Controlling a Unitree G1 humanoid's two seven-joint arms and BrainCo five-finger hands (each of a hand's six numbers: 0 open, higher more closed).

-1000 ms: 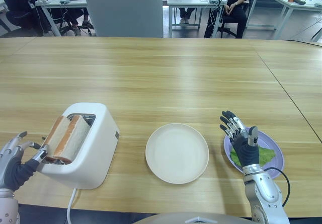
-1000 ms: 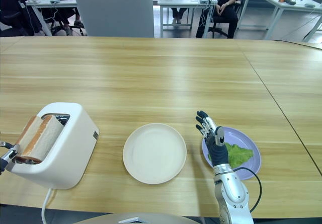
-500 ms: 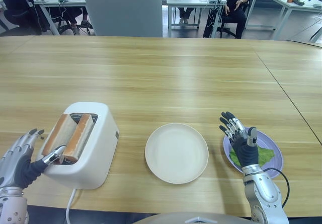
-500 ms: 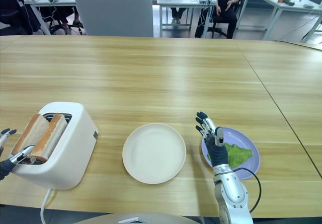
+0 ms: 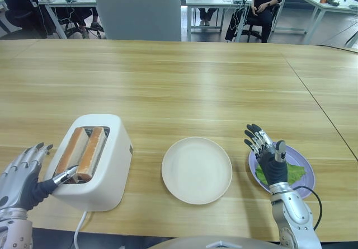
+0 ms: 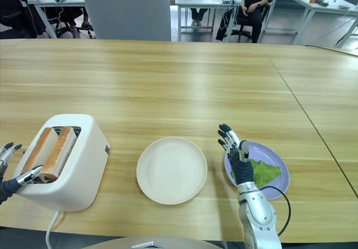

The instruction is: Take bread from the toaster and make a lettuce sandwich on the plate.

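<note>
A white toaster (image 5: 95, 162) stands at the near left of the table with two bread slices (image 5: 84, 153) sticking out of its slots. My left hand (image 5: 22, 179) is just left of the toaster, fingers spread, one fingertip touching the near end of a slice, holding nothing. An empty cream plate (image 5: 196, 169) lies in the middle near the front edge. To its right a purple plate (image 5: 305, 176) holds a lettuce leaf (image 5: 292, 172). My right hand (image 5: 267, 155) stands upright and open over the purple plate's left edge.
The toaster's white cord (image 5: 78, 229) runs off the front edge of the table. The far half of the wooden table (image 5: 179, 81) is bare. Desks, chairs and seated people are in the room behind.
The bread slices, tilted left and raised a second ago, have dropped back upright into the slots. My left hand has let go and moved slightly right. The right hand has stayed still.
</note>
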